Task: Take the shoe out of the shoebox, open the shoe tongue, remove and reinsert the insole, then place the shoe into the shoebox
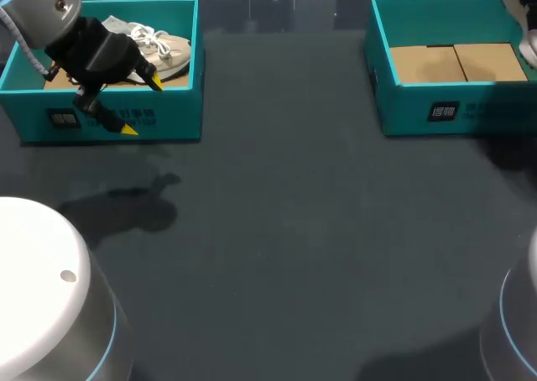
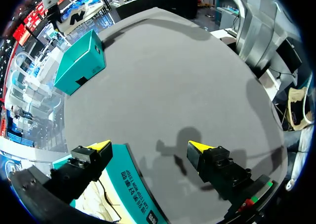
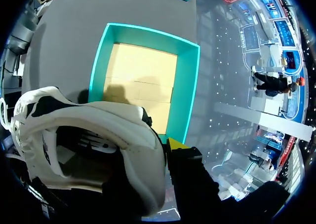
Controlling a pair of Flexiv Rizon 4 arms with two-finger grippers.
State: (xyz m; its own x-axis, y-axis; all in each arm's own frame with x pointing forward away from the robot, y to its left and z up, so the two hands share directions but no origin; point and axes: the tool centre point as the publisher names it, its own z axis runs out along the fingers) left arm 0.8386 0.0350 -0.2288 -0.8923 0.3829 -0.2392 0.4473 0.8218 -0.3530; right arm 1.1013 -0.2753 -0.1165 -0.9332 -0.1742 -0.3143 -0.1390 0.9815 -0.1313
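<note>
Left gripper (image 1: 141,106) spread astride left shoebox (image 1: 178,117) wall, laced sneaker (image 1: 164,50) inside. Both wrist views show right gripper (image 3: 164,152) pinching white shoe (image 3: 98,135) over right shoebox (image 3: 189,86).

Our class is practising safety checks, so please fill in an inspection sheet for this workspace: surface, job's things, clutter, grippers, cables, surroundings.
Surface: dark grey table.
Job's things: the left box holds a laced shoe. The right box shows only its cardboard floor. A white shoe hangs above the right box.
Clutter: nothing seen.
Grippers: the left gripper is open and straddles the left box's front wall. The right gripper is shut on the white shoe.
Cables: a grey cable runs by the left arm's wrist.
Surroundings: an exhibition hall with screens, booths and a person.
</note>
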